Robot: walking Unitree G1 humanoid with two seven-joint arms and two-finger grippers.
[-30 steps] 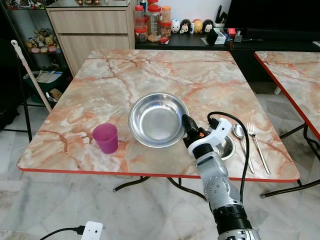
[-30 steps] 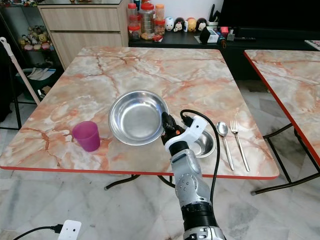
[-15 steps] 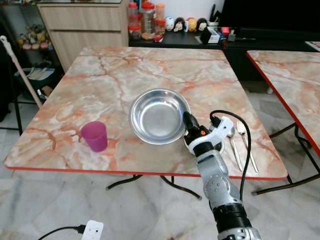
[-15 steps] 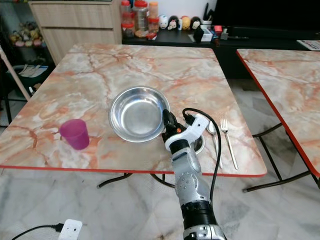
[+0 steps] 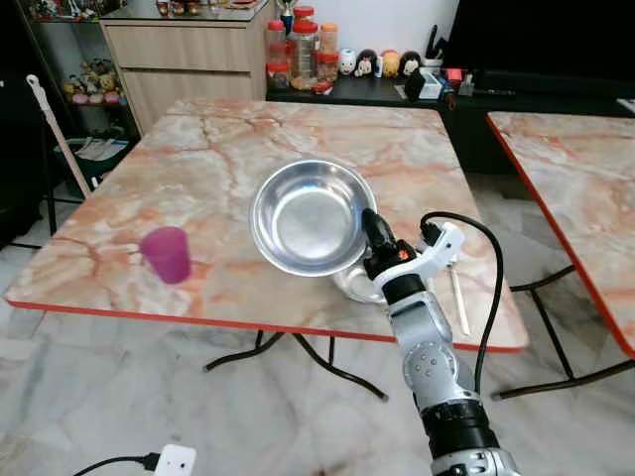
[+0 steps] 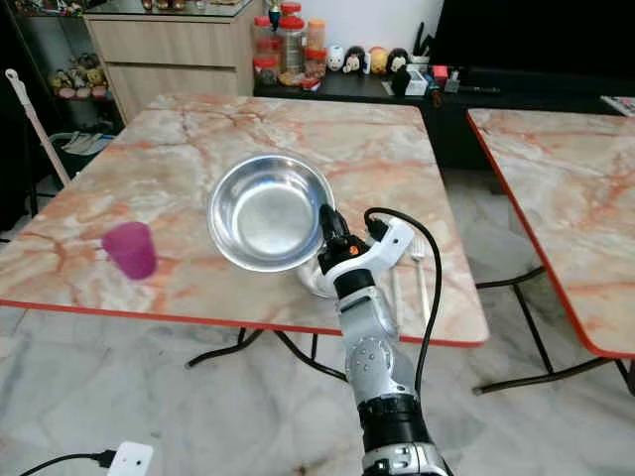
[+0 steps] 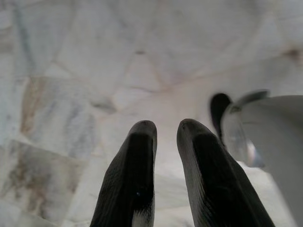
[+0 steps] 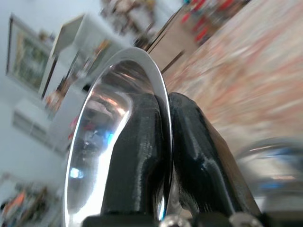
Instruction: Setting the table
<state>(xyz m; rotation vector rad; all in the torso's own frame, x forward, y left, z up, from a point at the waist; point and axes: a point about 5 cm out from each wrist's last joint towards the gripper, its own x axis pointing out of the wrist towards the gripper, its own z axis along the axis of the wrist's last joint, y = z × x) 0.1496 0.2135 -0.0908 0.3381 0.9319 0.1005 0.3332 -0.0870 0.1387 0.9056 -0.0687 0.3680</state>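
Two marble-patterned tables (image 5: 198, 149) on pale tiled floor (image 5: 99, 397). Right gripper (image 5: 369, 230) pinches large steel bowl's (image 5: 308, 213) rim, lifted over near edge. Purple cup (image 5: 166, 254) well left. Left gripper (image 7: 163, 142) slightly parted, above floor.

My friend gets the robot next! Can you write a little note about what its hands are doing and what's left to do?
Right hand: shut on the right rim of the big steel bowl, which is tilted up above the table.
Left hand: idle over the floor, holding nothing.
Pink cup stands near the table's left front edge. Small steel bowl sits under the big bowl; fork beside it.
Done: big bowl gripped and lifted.
Left: set it down in its place.
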